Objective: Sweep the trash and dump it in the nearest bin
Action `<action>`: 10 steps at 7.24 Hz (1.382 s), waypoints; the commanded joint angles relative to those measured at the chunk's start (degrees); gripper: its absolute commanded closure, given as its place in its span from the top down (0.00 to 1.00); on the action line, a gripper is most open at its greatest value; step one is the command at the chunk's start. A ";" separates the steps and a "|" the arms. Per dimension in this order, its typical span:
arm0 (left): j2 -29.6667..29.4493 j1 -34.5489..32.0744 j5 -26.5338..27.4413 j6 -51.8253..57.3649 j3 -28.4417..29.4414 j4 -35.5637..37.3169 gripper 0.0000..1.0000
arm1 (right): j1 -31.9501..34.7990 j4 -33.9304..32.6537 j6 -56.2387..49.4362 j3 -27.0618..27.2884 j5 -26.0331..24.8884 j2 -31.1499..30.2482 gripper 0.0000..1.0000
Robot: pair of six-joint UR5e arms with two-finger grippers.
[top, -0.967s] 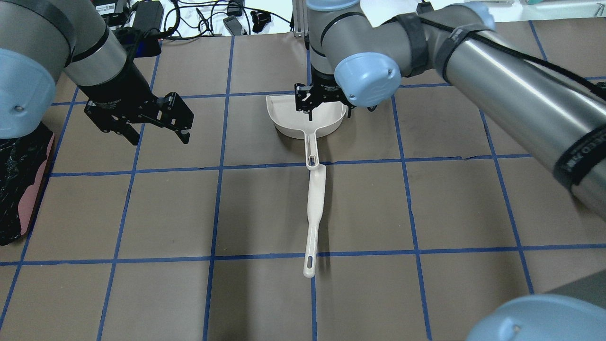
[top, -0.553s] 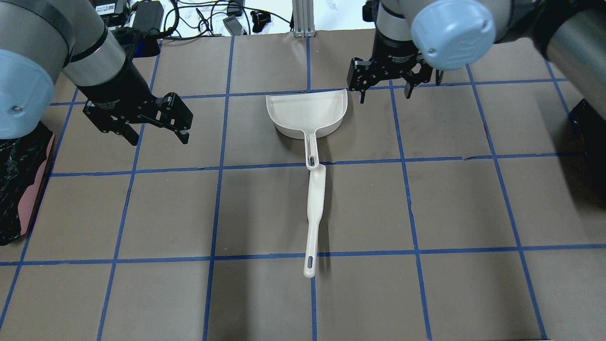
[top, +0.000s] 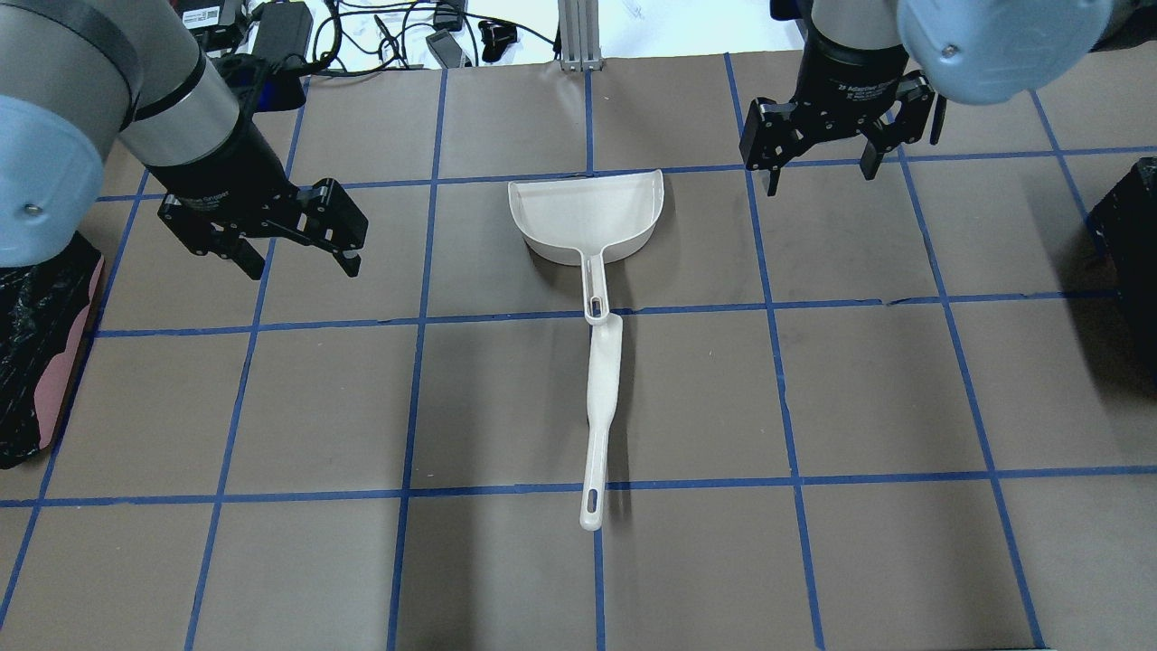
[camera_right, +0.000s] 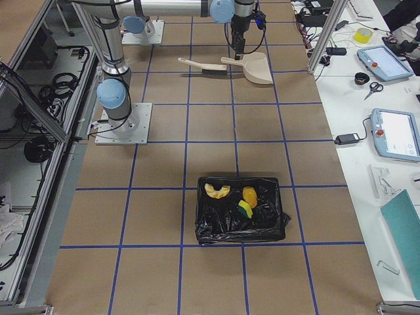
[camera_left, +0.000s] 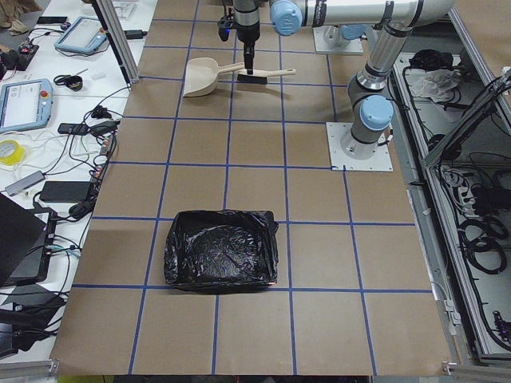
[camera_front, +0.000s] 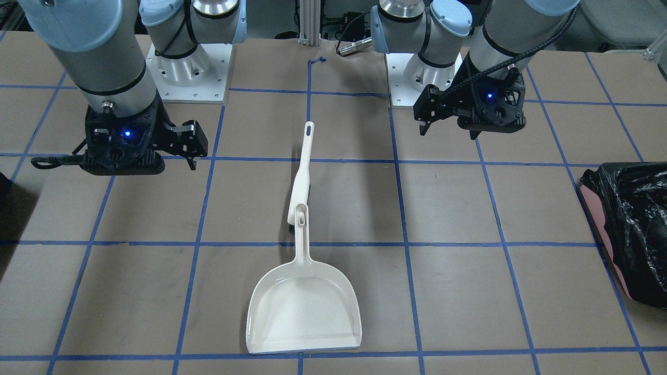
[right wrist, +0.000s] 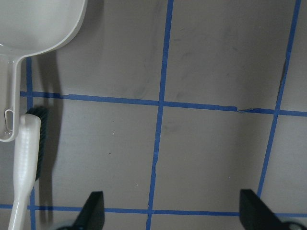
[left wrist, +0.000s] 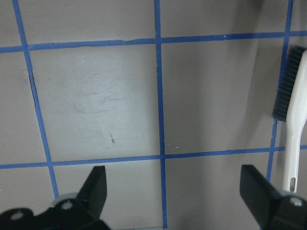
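Note:
The trash lies inside the bin (camera_right: 239, 230) in the exterior right view: a pale peel piece (camera_right: 216, 190), an amber lump (camera_right: 250, 196) and a yellow sponge piece (camera_right: 245, 209). Overhead, only a dark corner of the bin (top: 1130, 226) shows at the right edge. A cream dustpan (top: 583, 217) rests flat on the table, and a cream brush (top: 601, 398) lies at the end of its handle. My left gripper (top: 303, 262) hangs open and empty, left of the dustpan. To the right of the dustpan, my right gripper (top: 821, 179) is open and holds nothing.
A pink bin lined with a crinkled black bag (top: 36, 353) stands at the table's left edge. Cables and devices (top: 362, 27) lie beyond the far edge. Blue tape lines grid the brown table (top: 687, 561).
My right gripper has left the spot above the dustpan and moved right and farther back. The dustpan, the brush and my left gripper have stayed put.

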 commanded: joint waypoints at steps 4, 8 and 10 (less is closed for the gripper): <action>-0.07 -0.10 -0.26 0.03 -0.28 -0.12 1.00 | -3.33 2.13 -3.04 0.04 2.70 -0.75 0.99; 0.28 -0.10 -0.09 0.03 -2.57 0.23 1.00 | -3.15 2.04 -2.95 0.83 3.24 -0.84 0.99; -0.51 -0.01 -0.17 0.20 -2.57 0.76 1.00 | -3.15 1.61 -3.12 0.83 3.33 -0.84 0.99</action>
